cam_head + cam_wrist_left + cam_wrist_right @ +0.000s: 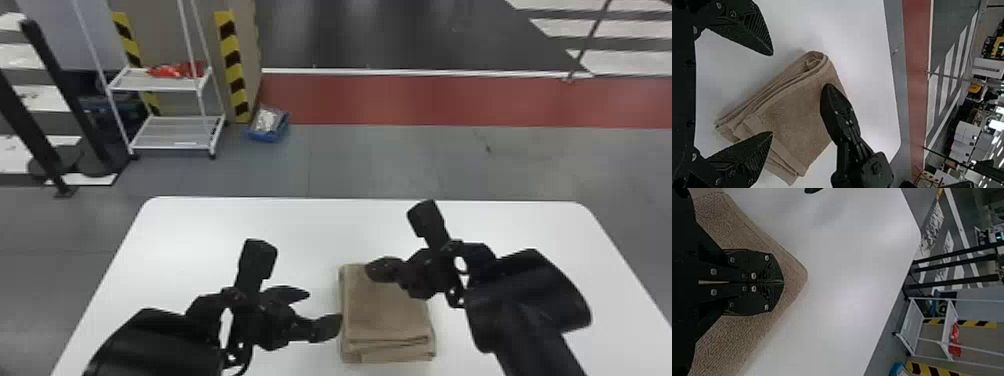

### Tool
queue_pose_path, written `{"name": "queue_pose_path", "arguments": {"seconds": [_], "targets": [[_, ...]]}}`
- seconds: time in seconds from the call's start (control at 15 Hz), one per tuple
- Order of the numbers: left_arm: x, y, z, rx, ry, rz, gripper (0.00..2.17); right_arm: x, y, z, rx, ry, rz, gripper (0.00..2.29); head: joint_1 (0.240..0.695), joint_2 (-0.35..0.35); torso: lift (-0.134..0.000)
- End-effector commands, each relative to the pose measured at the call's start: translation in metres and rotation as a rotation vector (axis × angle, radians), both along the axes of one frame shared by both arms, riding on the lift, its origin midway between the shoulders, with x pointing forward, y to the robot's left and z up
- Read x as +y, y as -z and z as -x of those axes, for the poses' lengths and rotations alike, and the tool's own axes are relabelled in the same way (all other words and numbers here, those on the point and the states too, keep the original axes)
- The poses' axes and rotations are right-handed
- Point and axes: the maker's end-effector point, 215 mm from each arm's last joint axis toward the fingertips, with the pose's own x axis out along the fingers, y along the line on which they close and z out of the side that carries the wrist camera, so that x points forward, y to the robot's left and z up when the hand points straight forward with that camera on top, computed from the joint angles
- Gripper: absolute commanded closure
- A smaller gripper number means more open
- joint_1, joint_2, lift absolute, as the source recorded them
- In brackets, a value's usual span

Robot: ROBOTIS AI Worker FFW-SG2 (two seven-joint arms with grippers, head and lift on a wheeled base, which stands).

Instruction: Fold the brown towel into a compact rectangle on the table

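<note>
Beyond the white desk (310,225), a strip of red floor (450,100) crosses the gray hall, with a white wire-shelf rack (175,134) standing at left near posts striped yellow and black (232,60). Red items (175,70) lie on the rack's upper shelf, and a blue container (268,127) sits on the floor beside it.

On the desk, the brown towel (385,312) rests folded into a compact, nearly rectangular stack, its layers showing along the edge closest to the robot. It lies between the robot's two arms, a little right of the desk's middle.

The left end effector (324,309) waits at the towel's left side, its two fingers (748,156) spread wide with nothing gripped between them. One fingertip appears right by the towel's edge; whether it touches cannot be told.

Opposite, the right end effector (369,270) reaches in over the towel's far part, its black fingers pressed together above a corner. From here, contact with the cloth cannot be confirmed.
</note>
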Motion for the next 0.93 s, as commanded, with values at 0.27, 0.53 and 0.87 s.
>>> {"name": "queue_pose_path", "arguments": {"seconds": [0.27, 0.53, 0.87], "targets": [[0.069, -0.043, -0.035, -0.215, -0.245, 0.119, 0.19, -0.113, -0.097, 0.017, -0.332, 0.453, -0.024, 0.01, 0.695, -0.065, 0.000], [0.162, -0.063, -0.028, -0.403, -0.536, 0.136, 0.19, -0.155, -0.114, 0.063, -0.526, 0.544, -0.032, 0.04, 0.695, -0.051, 0.000], [0.205, -0.083, 0.017, -0.584, -0.649, 0.085, 0.19, -0.157, -0.117, 0.115, -0.632, 0.561, -0.053, 0.07, 0.695, 0.014, 0.000]]}}
